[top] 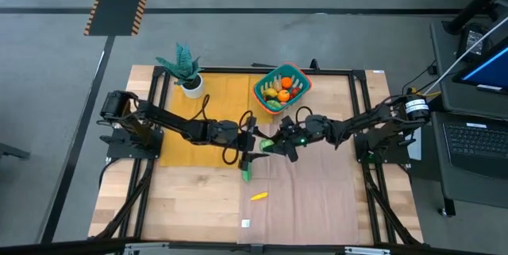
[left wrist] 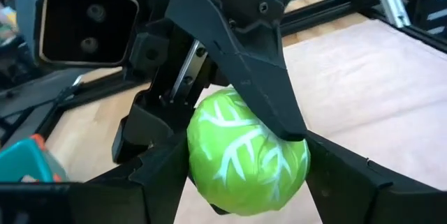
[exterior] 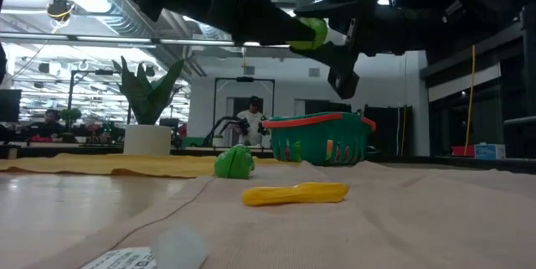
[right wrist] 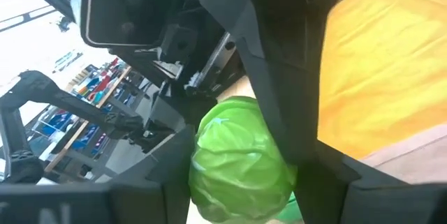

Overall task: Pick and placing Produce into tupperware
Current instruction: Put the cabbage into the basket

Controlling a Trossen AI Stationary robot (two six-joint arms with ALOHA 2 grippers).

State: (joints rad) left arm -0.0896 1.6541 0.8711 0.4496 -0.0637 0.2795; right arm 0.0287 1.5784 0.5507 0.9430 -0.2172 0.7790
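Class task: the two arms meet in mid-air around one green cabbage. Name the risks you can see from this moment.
1. The cabbage sits between the fingers of both the left gripper and the right gripper; a poorly timed release could drop it.
2. It hangs above the cloth, not the tupperware, so a drop lands outside, near the yellow piece.

Obstacles I see: potted plant (top: 184, 68) beside tupperware (top: 281, 88); both arms crowd mid-table; near cloth (top: 317, 199) open except yellow and green pieces.
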